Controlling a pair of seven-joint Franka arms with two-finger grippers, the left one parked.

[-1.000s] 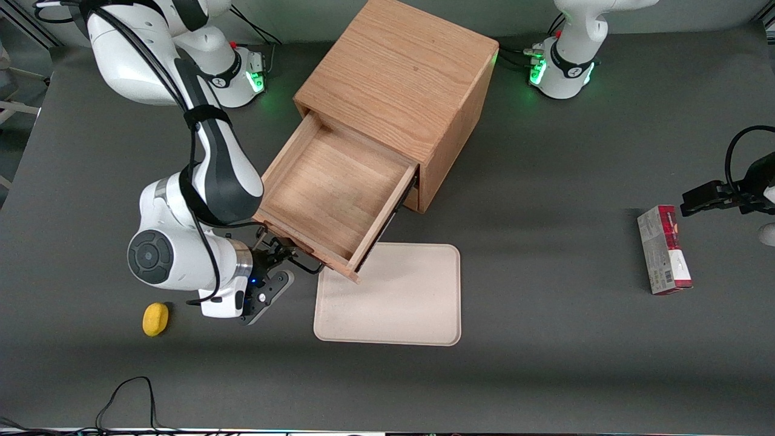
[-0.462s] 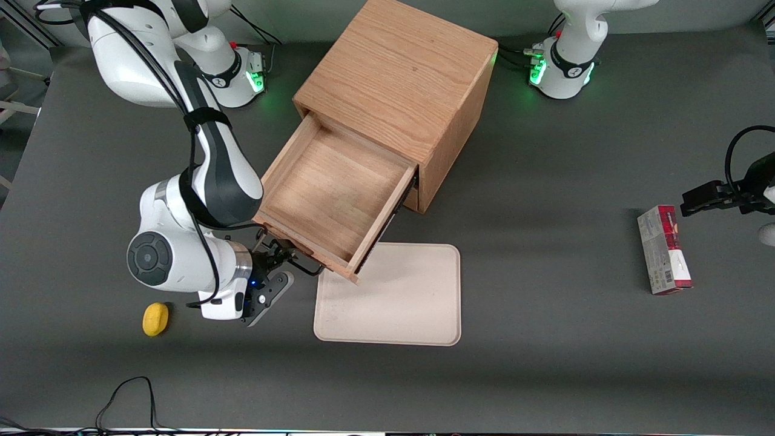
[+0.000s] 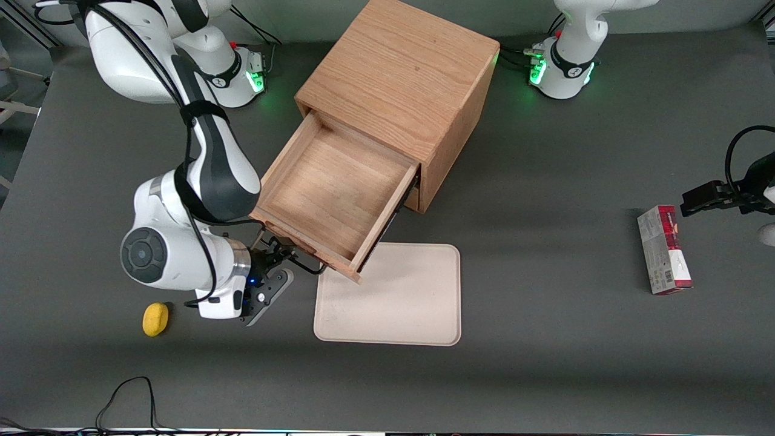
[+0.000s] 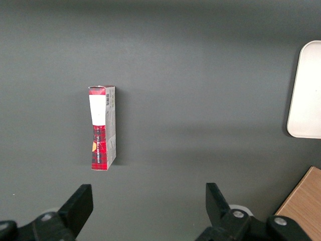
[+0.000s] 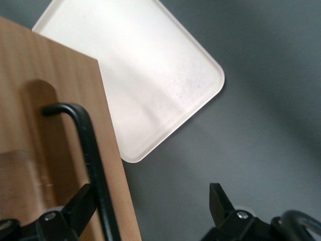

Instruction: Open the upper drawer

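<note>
1. The gripper (image 3: pixel 284 261) is seen at the front face of the upper drawer (image 3: pixel 330 194), by the end of the drawer front that lies toward the working arm's end of the table.
2. In the right wrist view, the gripper (image 5: pixel 153 203) is spread wide, with one finger on each side of the black wire handle (image 5: pixel 90 150).
3. The finger pads cannot be seen to press on the handle, so it cannot be told if the handle is being touched.
4. The upper drawer is pulled far out of the wooden cabinet (image 3: pixel 402 79), and its plain wood tray body is seen from above.
5. The drawer front (image 5: pixel 55 125) is seen up close in the right wrist view, with the handle bent at its corner.
6. A cream tray (image 3: pixel 390 297) is laid flat on the dark table (image 3: pixel 545 254), nearer to the front camera than the drawer.
7. One corner of the drawer hangs above the edge of the tray.
8. A small yellow object (image 3: pixel 155 318) is set on the table near the working arm's wrist.
9. A red and grey box (image 3: pixel 663 249) is laid flat well apart from the cabinet, toward the parked arm's end of the table.
10. The same box (image 4: pixel 102 128) is seen in the left wrist view, with the tray's edge (image 4: pixel 306 90) well apart from it.
</note>
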